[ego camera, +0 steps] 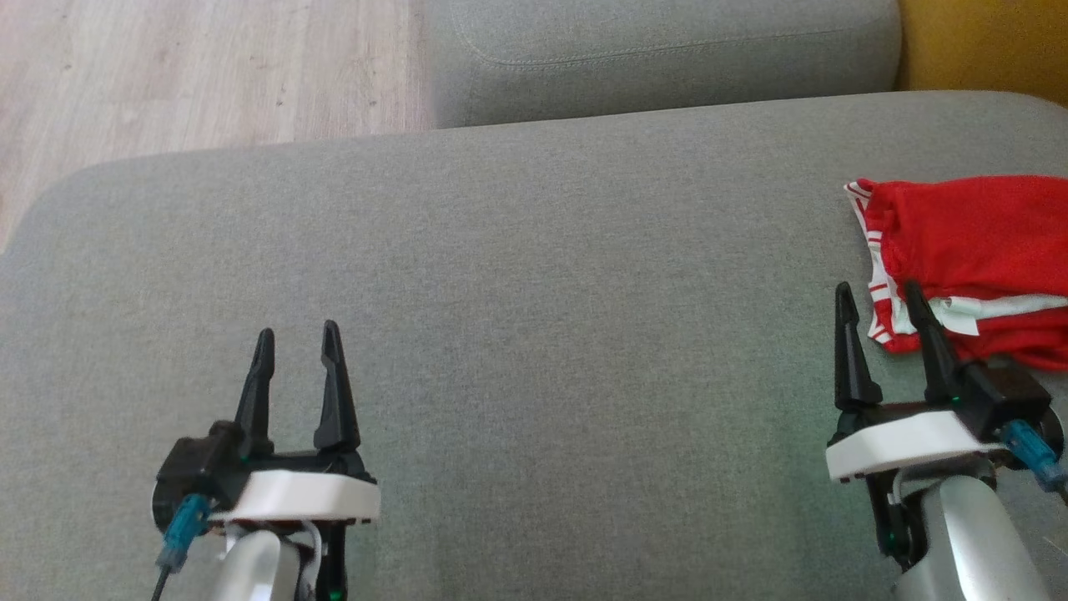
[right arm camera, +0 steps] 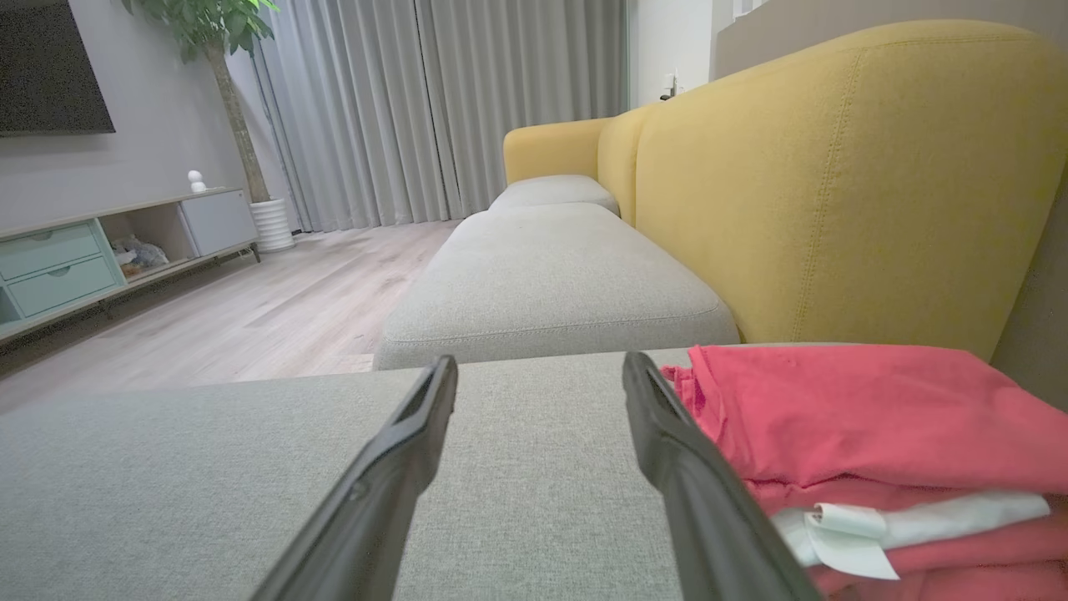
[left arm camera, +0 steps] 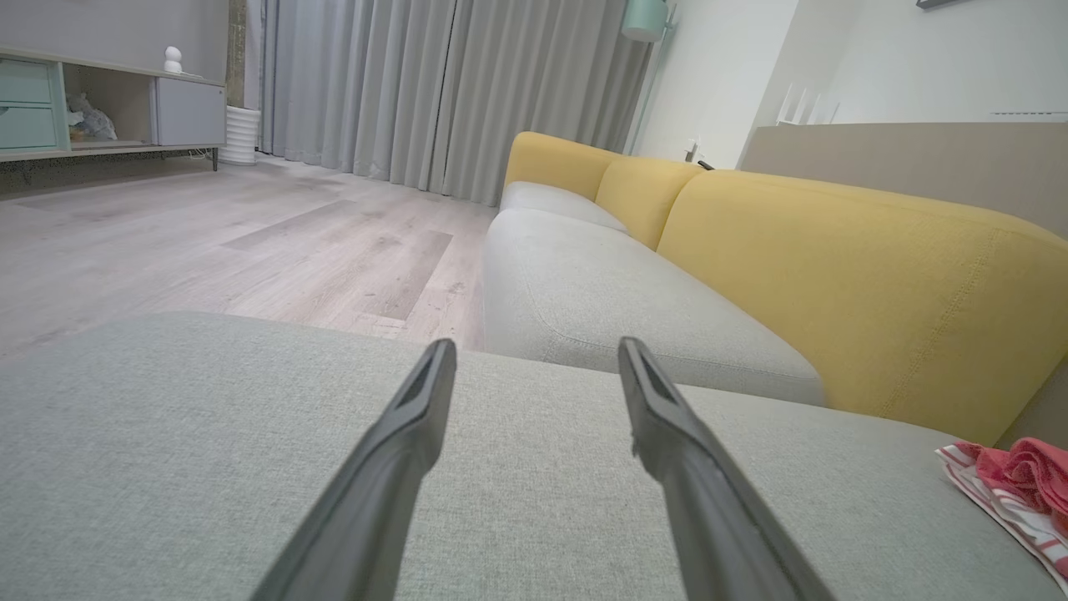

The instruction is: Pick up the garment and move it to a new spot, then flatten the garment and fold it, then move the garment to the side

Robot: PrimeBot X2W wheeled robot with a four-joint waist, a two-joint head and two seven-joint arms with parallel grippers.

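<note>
A red garment [ego camera: 976, 250] with white striped trim lies folded at the right edge of the grey cushion [ego camera: 534, 292]. It also shows as a folded red heap [right arm camera: 868, 426] with a white label, and as a small red bundle [left arm camera: 1018, 484] at the far right. My right gripper [ego camera: 880, 296] stands open just left of the garment, its right finger [ego camera: 926, 334] over the garment's near-left corner. Over the cushion's lower left, my left gripper [ego camera: 296, 342] is open and holds nothing.
A second grey seat cushion [ego camera: 659, 50] lies beyond the one in front, with a yellow backrest [right arm camera: 834, 184] along the right. Wooden floor [ego camera: 200, 75] stretches to the left. A low cabinet [right arm camera: 92, 250], curtains and a potted plant stand farther off.
</note>
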